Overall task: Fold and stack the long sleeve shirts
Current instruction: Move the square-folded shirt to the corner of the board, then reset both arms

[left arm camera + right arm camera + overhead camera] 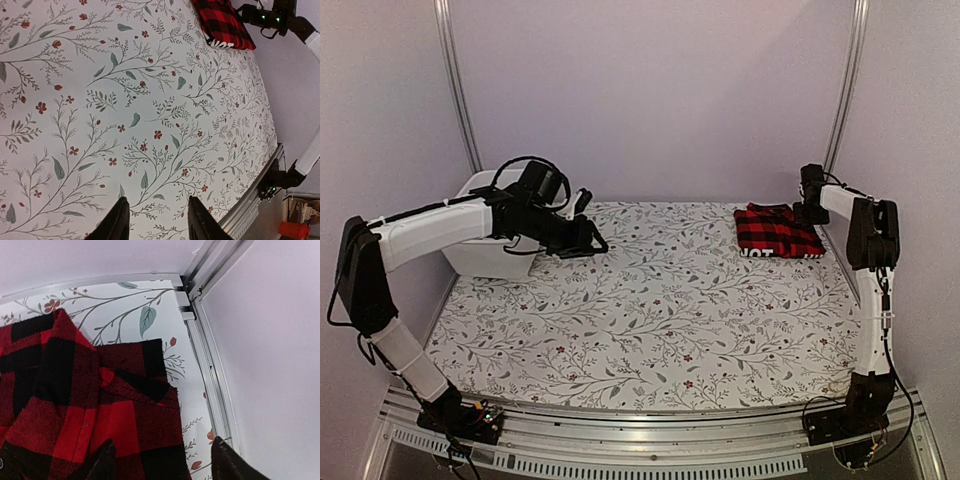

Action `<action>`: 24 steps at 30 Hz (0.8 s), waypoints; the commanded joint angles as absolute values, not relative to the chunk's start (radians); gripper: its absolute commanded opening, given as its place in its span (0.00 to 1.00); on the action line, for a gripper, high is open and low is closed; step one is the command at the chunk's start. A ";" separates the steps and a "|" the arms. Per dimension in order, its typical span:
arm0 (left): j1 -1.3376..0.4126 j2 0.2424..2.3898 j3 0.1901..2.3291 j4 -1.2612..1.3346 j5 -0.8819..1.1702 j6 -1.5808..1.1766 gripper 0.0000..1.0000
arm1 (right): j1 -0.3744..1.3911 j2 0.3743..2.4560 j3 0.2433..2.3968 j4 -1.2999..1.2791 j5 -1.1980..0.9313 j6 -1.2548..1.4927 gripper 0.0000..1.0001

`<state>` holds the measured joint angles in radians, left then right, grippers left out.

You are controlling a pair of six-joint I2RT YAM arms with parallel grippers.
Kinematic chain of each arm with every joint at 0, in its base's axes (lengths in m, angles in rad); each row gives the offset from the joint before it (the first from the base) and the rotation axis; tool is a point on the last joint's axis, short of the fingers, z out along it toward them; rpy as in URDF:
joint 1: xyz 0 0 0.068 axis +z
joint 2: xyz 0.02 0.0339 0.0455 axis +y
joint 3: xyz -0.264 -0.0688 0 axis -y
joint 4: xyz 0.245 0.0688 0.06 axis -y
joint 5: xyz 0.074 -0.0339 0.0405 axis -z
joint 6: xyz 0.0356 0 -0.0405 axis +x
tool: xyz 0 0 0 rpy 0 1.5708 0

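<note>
A red-and-black check shirt [776,231] lies folded at the far right of the table, with white lettering on its near edge. It also shows in the left wrist view [221,22] and the right wrist view [90,400]. My right gripper [809,212] is open just above the shirt's far right edge; in its own view [162,460] the fingers straddle the shirt's edge without holding it. My left gripper [594,242] is open and empty, hovering over the floral cloth at the far left; its own view [156,220] shows only cloth between the fingers.
A white plastic bin [485,245] stands at the far left, behind my left arm. A floral tablecloth [650,310] covers the table. An aluminium frame rail [207,365] and the wall run close along the shirt's right side.
</note>
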<state>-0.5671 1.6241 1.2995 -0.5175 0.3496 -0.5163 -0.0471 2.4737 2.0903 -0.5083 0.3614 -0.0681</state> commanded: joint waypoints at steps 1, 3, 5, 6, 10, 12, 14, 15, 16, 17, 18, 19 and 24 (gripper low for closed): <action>-0.555 1.634 1.337 -0.517 0.331 -0.508 0.40 | -0.046 2.446 2.120 -0.506 0.356 -0.044 0.72; -0.554 1.624 1.338 -0.516 0.320 -0.504 0.42 | -0.036 2.418 2.111 -0.516 0.357 -0.027 0.83; -0.549 1.613 1.335 -0.508 0.310 -0.496 0.44 | -0.011 2.385 2.081 -0.509 0.368 -0.014 0.97; -0.546 1.607 1.332 -0.504 0.304 -0.493 0.46 | -0.008 2.354 2.056 -0.500 0.371 -0.008 0.99; -0.536 1.578 1.322 -0.487 0.278 -0.477 0.52 | 0.080 2.244 1.930 -0.462 0.371 0.049 0.99; -0.529 1.556 1.311 -0.474 0.265 -0.469 0.55 | 0.117 2.184 1.856 -0.439 0.374 0.081 0.99; -0.524 1.535 1.295 -0.457 0.258 -0.462 0.60 | 0.157 2.111 1.782 -0.420 0.392 0.108 0.99; -0.522 1.521 1.283 -0.443 0.258 -0.457 0.62 | 0.179 2.073 1.735 -0.412 0.399 0.132 0.99; -0.520 1.509 1.271 -0.432 0.255 -0.456 0.64 | 0.198 2.046 1.702 -0.404 0.402 0.145 0.99; -0.518 1.497 1.261 -0.418 0.251 -0.452 0.66 | 0.220 1.998 1.670 -0.399 0.397 0.165 0.99; -0.517 1.486 1.251 -0.407 0.249 -0.449 0.68 | 0.242 1.969 1.639 -0.393 0.391 0.188 0.99; -0.516 1.477 1.242 -0.400 0.247 -0.445 0.72 | 0.266 1.931 1.605 -0.384 0.401 0.199 0.99; -0.513 1.430 1.210 -0.370 0.241 -0.431 0.86 | 0.377 1.743 1.455 -0.361 0.390 0.280 0.99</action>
<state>-0.5251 1.4734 1.2423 -0.4248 0.2562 -0.4553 0.3389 1.8606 1.5322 -0.3992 0.3843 0.1879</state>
